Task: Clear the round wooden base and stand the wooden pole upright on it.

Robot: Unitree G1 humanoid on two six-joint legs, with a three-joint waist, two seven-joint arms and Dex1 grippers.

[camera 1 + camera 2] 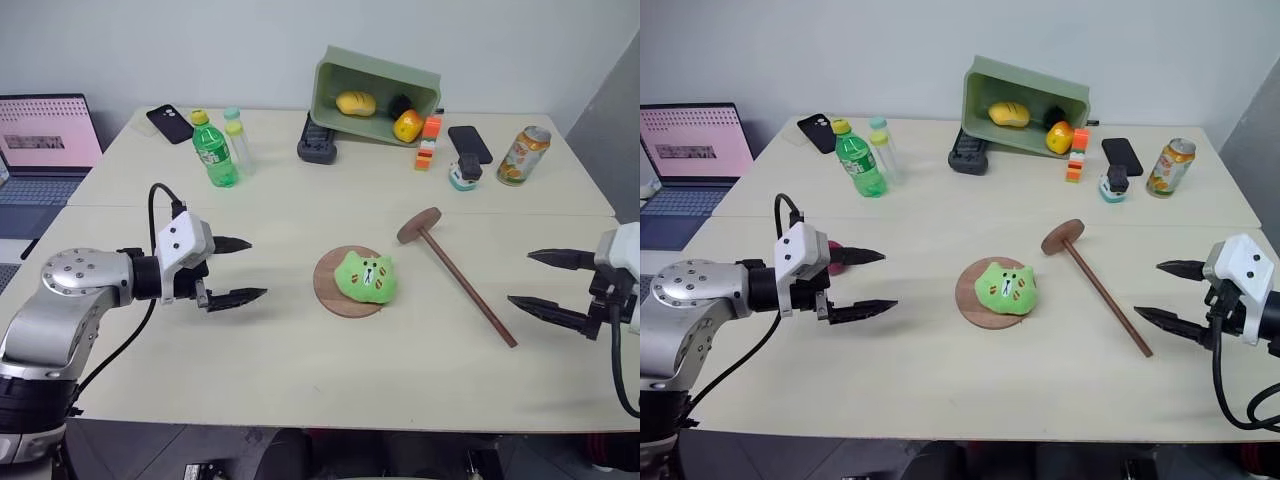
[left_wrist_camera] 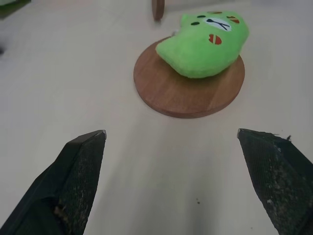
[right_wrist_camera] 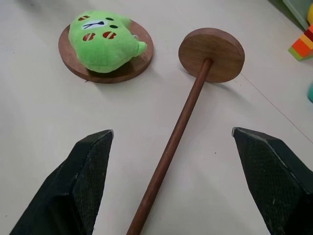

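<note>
**Both grippers wide, toy on the base**

Left gripper hovers low over the table, jaws spread and empty, aimed at the base at mid-table. On that base sits a green plush toy, covering much of it. Just right of it lies the pole, flat on the table, disc end toward the far side. Right gripper hangs beyond the pole's near end, jaws spread, holding nothing.

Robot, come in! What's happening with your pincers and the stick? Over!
Left pincer and right pincer open, empty. Wooden pole lying flat on table. Green plush toy sitting on round wooden base, blocking it.
</note>
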